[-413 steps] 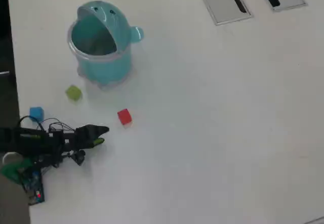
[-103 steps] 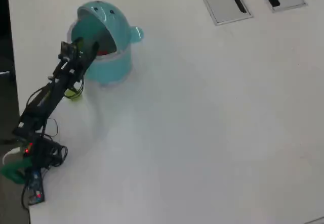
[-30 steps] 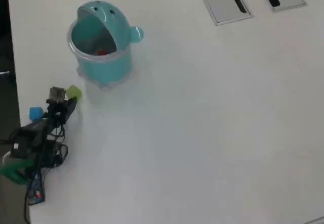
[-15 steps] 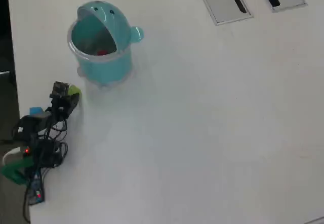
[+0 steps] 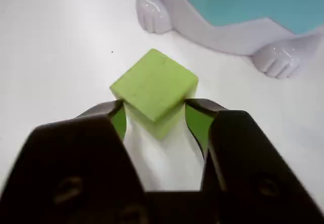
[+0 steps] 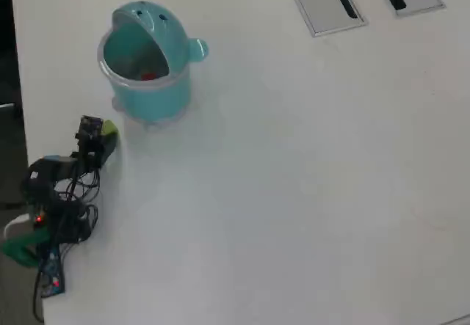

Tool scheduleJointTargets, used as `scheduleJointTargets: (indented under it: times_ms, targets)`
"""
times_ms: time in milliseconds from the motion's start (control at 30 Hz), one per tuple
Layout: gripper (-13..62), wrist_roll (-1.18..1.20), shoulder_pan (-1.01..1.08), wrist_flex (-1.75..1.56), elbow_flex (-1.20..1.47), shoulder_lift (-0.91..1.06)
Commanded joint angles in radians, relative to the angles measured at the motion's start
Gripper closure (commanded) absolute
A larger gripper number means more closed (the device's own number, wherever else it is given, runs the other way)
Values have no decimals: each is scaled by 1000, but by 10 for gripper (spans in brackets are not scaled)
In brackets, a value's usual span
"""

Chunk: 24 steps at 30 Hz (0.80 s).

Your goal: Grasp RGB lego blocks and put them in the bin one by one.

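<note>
White table: 1 bin, 3 blocks visible.

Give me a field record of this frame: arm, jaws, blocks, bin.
arm: low at the table's left edge in the overhead view
gripper: jaws open, one on each side of the green block, not yet closed on it
green block: on the table, just in front of the bin's feet
red block: inside the bin
blue block: mostly hidden by the arm at the table's left edge
bin: upright, lid swung open
</note>
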Motion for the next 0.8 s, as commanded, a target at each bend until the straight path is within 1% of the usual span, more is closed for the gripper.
scheduleJointTargets:
  times_ms: [0, 133, 233, 267, 333, 567, 700, 767]
  targets:
    - [376, 11, -6, -117, -51, 3]
    - [449, 43, -9, -143, -5, 31]
    - [471, 58, -9, -138, 26, 57]
    - [492, 80, -12, -143, 37, 64]
    - [599, 152, -32, -133, 48, 106]
    - [592, 163, -52, -115, 44, 155]
    - [469, 147, -37, -86, 37, 173]
    - [425, 112, -29, -63, 38, 183]
